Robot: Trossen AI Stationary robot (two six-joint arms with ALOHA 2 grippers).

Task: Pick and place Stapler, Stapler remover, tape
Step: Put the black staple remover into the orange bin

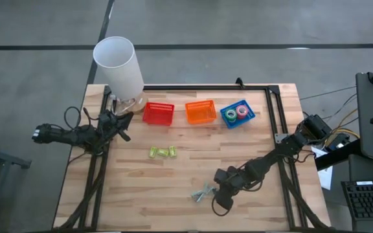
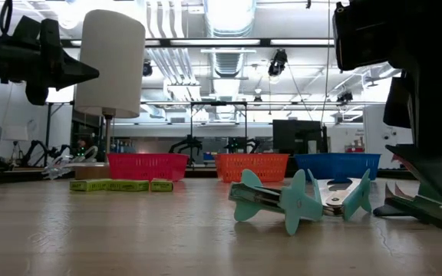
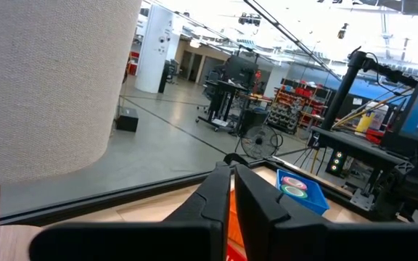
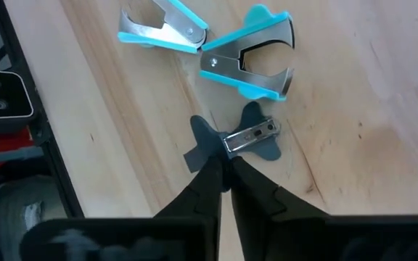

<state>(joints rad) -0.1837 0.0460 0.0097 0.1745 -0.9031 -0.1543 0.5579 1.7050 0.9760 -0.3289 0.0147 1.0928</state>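
Note:
My right gripper [image 4: 222, 168] is low over the near part of the table [image 1: 173, 178], shut on a dark blue staple remover [image 4: 238, 139]. Two light blue staple removers [image 4: 162, 25] [image 4: 256, 54] lie on the wood just beyond it and also show in the low view [image 2: 282, 201]. Green boxes of staples [image 1: 162, 152] lie in a row mid-table. A green and a pink tape roll [image 1: 237, 112] sit in the blue basket [image 1: 225, 118]; the other rolls do not show. My left gripper [image 3: 232, 190] is shut, in the air beside the lamp [image 1: 118, 65]. My right gripper pinches the dark staple remover by one flat plastic wing [image 4: 200, 151] between its two fingertips. The fingers [image 4: 210, 181] come slanting down from the table's right. In the low view the remover [image 2: 417, 208] looks to lie on the wood under the fingers.
A red basket [image 1: 158, 113], an orange basket [image 1: 201, 112] and the blue basket stand in a row along the far edge. A white lamp stands at the far left corner. A black frame [image 1: 274, 110] runs along the table's far and right sides.

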